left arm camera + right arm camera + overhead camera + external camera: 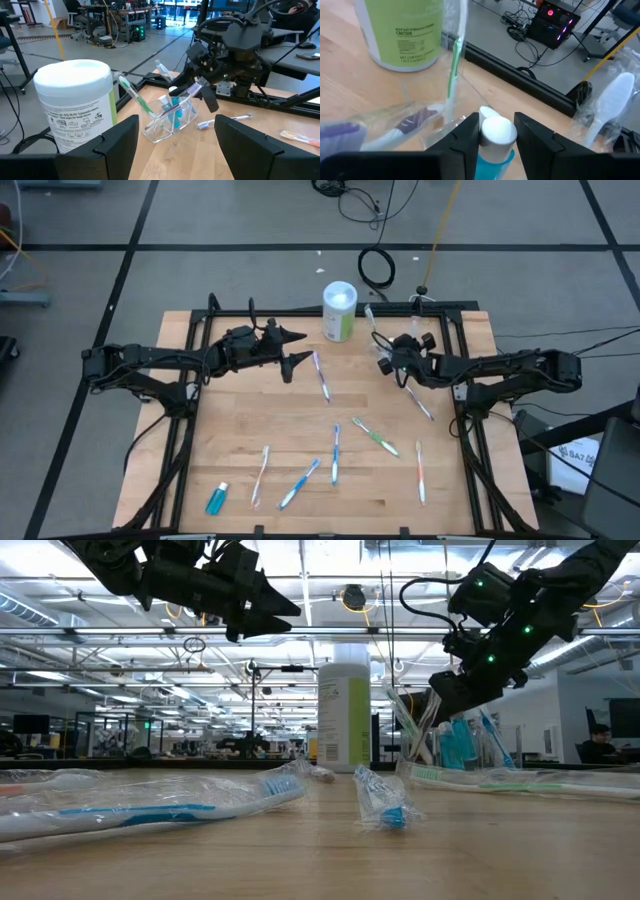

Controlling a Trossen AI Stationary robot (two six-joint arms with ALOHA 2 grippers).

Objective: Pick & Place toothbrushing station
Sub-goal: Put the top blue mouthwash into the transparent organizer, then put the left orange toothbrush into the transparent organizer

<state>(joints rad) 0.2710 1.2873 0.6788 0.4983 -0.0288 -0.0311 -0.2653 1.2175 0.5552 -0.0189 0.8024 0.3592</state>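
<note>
Pale wood planks with visible grain form the tabletop (300, 430), its finish matt. A clear, glossy plastic cup (172, 117) holds plastic toothbrushes (135, 95) and a teal tube (492, 162) with a smooth white cap. Other brushes lie in crinkled, shiny transparent wrappers (150, 805). The wipes canister (75, 107) has a smooth white plastic lid and a printed paper-like label. Both the left pincer (172, 140) and the right pincer (495, 135) have dark, matt fingers.
</note>
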